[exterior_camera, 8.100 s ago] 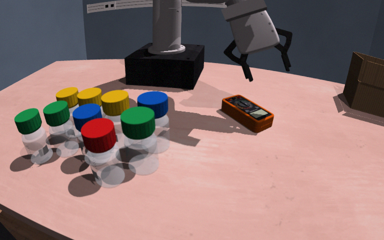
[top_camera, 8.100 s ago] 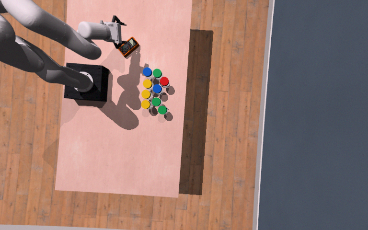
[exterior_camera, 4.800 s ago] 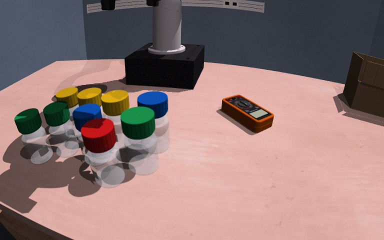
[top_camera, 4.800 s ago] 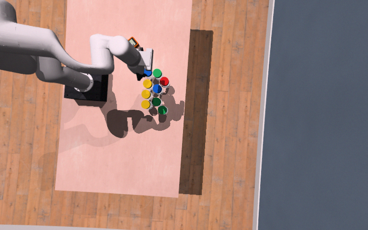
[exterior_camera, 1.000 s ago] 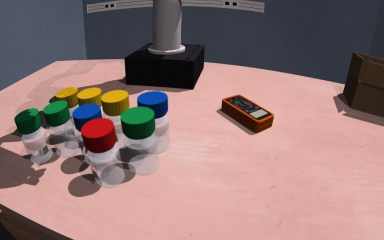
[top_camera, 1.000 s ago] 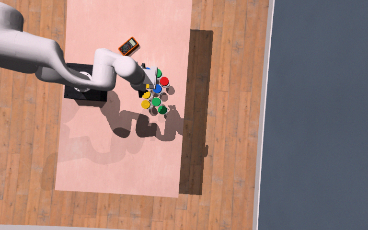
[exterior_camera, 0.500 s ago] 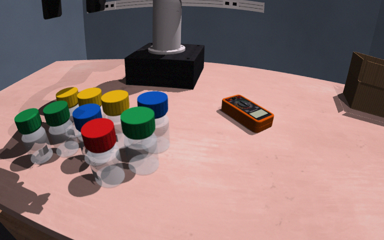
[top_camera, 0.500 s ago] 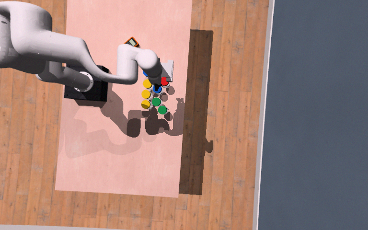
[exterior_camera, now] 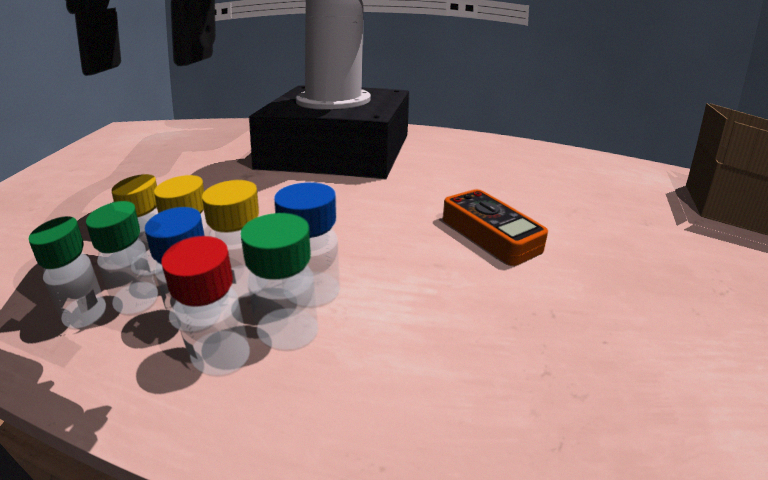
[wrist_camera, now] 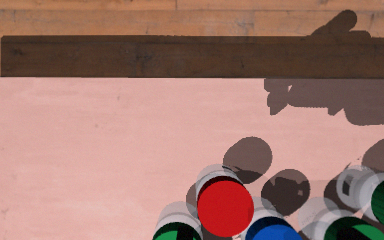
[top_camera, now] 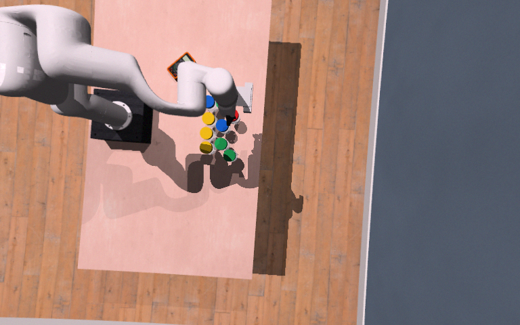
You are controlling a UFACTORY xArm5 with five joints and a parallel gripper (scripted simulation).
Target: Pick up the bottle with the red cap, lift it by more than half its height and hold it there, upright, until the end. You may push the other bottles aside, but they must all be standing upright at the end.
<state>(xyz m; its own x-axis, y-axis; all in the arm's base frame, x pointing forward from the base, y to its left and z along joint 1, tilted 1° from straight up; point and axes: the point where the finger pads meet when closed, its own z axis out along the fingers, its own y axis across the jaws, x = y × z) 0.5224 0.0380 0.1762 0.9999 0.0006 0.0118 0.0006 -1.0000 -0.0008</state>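
The bottle with the red cap [exterior_camera: 196, 270] stands upright at the near edge of a tight cluster of clear bottles on the pink table. It also shows in the wrist view [wrist_camera: 225, 207] and, partly hidden by the arm, in the overhead view [top_camera: 235, 114]. Beside it stand a green-capped bottle [exterior_camera: 275, 245] and a blue-capped bottle [exterior_camera: 173, 230]. My gripper [exterior_camera: 144, 33] is open and empty, its two dark fingers hanging high above the cluster; in the overhead view the gripper [top_camera: 229, 119] sits over the red cap.
Yellow-capped bottles [exterior_camera: 229, 204], another blue one [exterior_camera: 305, 207] and two green ones [exterior_camera: 112, 226] fill the cluster, all upright. An orange multimeter [exterior_camera: 494, 226] lies to the right. A brown box [exterior_camera: 730, 166] stands at the far right. The arm's black base [exterior_camera: 330, 131] is behind.
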